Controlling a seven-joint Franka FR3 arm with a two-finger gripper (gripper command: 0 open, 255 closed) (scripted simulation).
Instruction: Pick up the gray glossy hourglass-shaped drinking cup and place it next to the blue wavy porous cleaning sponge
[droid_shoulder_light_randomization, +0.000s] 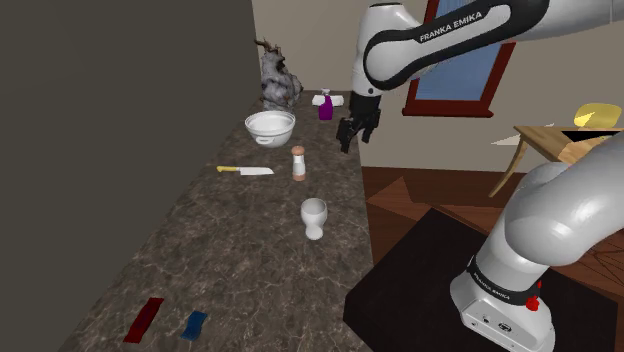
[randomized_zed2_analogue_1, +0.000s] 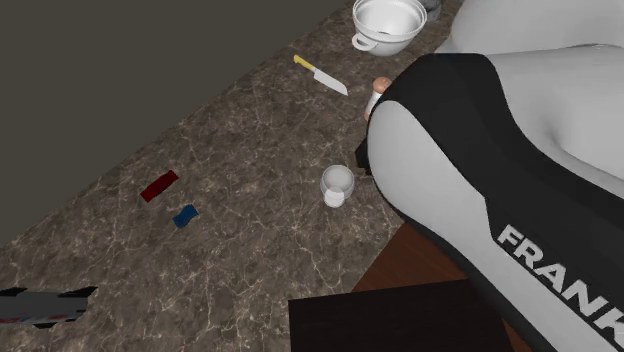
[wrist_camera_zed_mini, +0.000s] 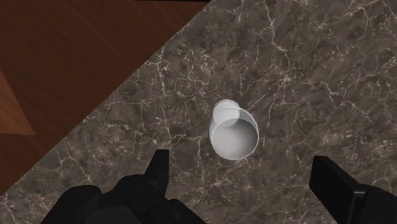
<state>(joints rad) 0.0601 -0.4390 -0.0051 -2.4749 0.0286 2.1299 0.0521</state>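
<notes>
Hovering at the shoulder view's upper middle, my pincer stands apart to straddle the pale cup below; blue sponge lies lower left.

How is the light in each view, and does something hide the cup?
Shoulder view: dim, but the pale cup stands out on the dark counter. Second exterior view: the arm covers the view's right, not the cup. Wrist view: even light, no glare on it.

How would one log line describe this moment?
phase: pre-grasp | jaws: open, above cup, not touching | cup: upright on counter | sponge: far from cup
</notes>
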